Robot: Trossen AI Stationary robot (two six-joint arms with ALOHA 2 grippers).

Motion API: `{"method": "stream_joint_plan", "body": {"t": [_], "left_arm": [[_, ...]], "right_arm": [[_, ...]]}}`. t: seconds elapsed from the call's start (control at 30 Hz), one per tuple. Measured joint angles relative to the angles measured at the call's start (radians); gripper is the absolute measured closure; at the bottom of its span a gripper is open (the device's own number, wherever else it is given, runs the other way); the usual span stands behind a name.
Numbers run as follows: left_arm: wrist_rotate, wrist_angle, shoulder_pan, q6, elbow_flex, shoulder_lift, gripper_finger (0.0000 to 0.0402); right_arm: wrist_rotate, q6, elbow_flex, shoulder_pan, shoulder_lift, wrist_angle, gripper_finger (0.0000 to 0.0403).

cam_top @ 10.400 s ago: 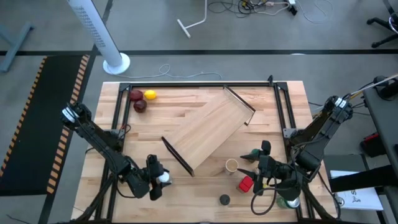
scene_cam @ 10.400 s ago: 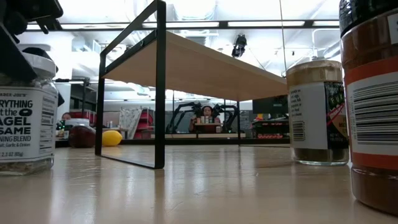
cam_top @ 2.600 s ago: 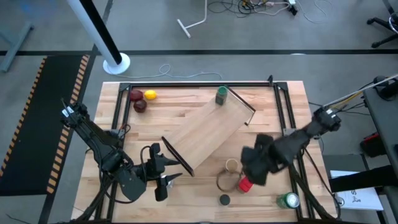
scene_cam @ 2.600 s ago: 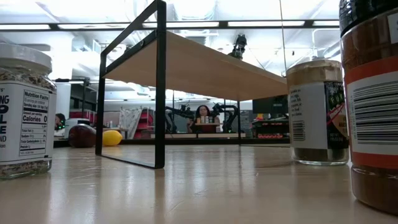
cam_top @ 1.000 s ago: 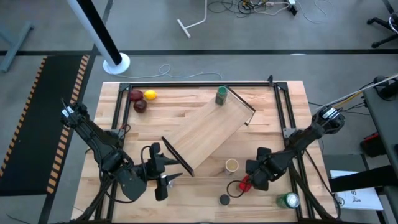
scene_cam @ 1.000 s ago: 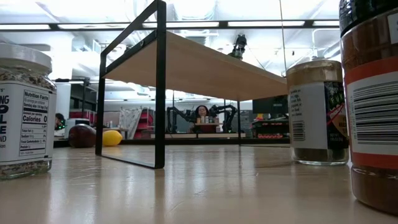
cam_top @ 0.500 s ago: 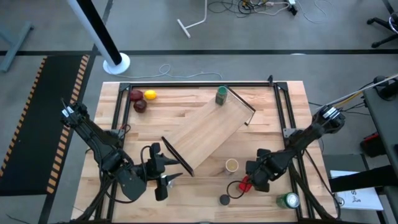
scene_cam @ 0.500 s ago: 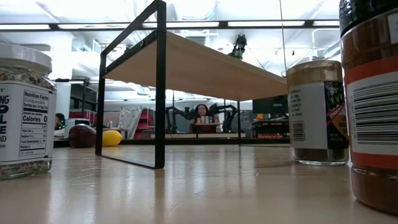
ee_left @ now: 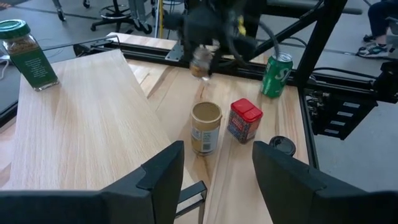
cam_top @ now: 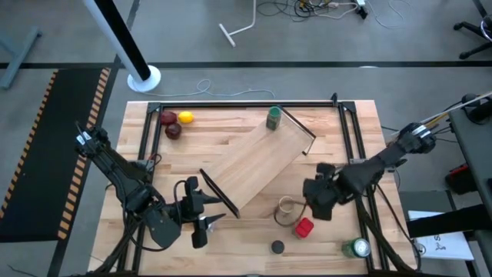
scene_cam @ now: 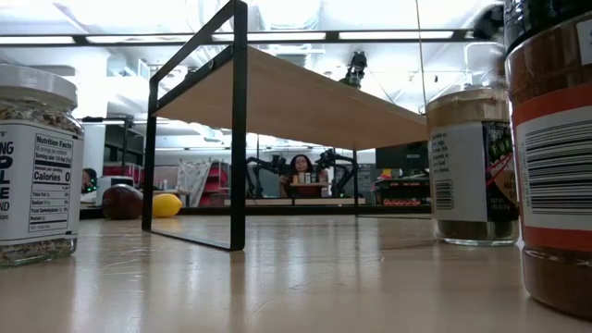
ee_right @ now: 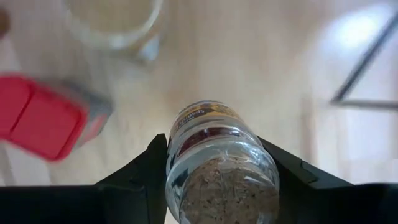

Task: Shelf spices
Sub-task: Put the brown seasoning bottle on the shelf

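Wooden tabletop carries the shelf aslant, green-lidded dark jar on its far corner, while the right gripper lifts a small jar (clamped between both fingers) above the tan cylinder, likely shelf-bound; left gripper waits agape.

Wooden table bears shelf, red box; fruit.

Most of the shelf top lies open; only the green-lidded jar occupies its far corner.
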Motion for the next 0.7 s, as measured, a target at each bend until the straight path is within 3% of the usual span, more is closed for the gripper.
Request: {"method": "stream_joint_plan", "body": {"t": [0.27,0.5,0.7], "left_arm": [[-0.003,0.0,0.002,0.006,0.0,0.0,0.0228],[-0.003,-0.001,0.002,0.007,0.0,0.0,0.0221],[-0.003,-0.003,0.002,0.024,0.0,0.0,0.0226]], "right_arm": [[0.022,-0.358,0.179,-0.26,-0.001,-0.047,0.0234],[-0.12,-0.618,0.228,-0.516,0.0,-0.05,0.0232],[-0.189,-0.746,0.226,-0.674,0.046,-0.056,0.023]]}}
